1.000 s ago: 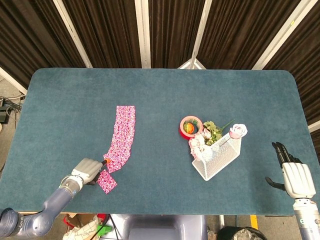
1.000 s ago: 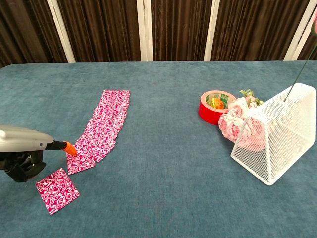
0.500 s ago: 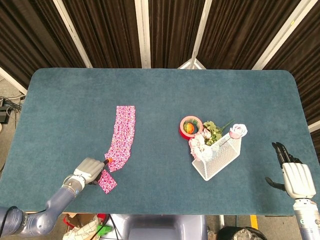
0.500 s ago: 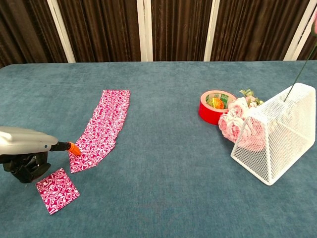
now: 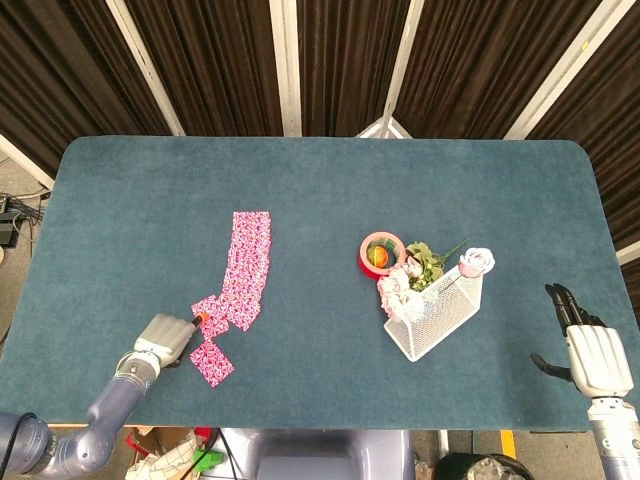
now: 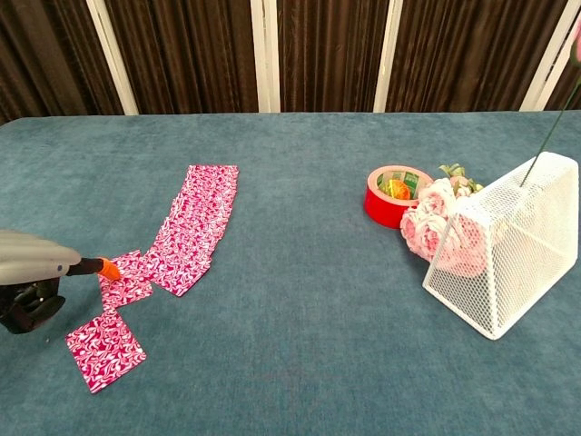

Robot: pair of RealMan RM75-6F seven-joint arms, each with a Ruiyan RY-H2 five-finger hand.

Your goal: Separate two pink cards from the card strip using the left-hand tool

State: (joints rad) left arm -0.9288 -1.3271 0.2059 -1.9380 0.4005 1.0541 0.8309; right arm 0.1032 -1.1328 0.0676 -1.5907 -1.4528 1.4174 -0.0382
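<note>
The pink patterned card strip (image 5: 247, 265) (image 6: 193, 225) lies left of the table's middle. One pink card (image 5: 212, 312) (image 6: 124, 277) sits just off the strip's near end, its corner still touching the strip. A second card (image 5: 212, 363) (image 6: 104, 349) lies apart, nearer the front edge. My left hand (image 5: 163, 339) (image 6: 27, 282) holds out a finger whose orange tip (image 5: 200, 318) (image 6: 109, 269) rests on the first card. Far at the right front, my right hand (image 5: 590, 355) hovers with its fingers apart and nothing in it.
A red tape roll (image 5: 379, 254) (image 6: 393, 194) with pink and white flowers (image 5: 400, 290) (image 6: 440, 227) beside it stands right of centre. A white wire mesh basket (image 5: 436, 315) (image 6: 516, 245) lies tipped next to them, holding a rose (image 5: 477, 261).
The left hand has pulled its orange fingertip to the left, dragging one card off the strip's near end. The right hand has not moved.
</note>
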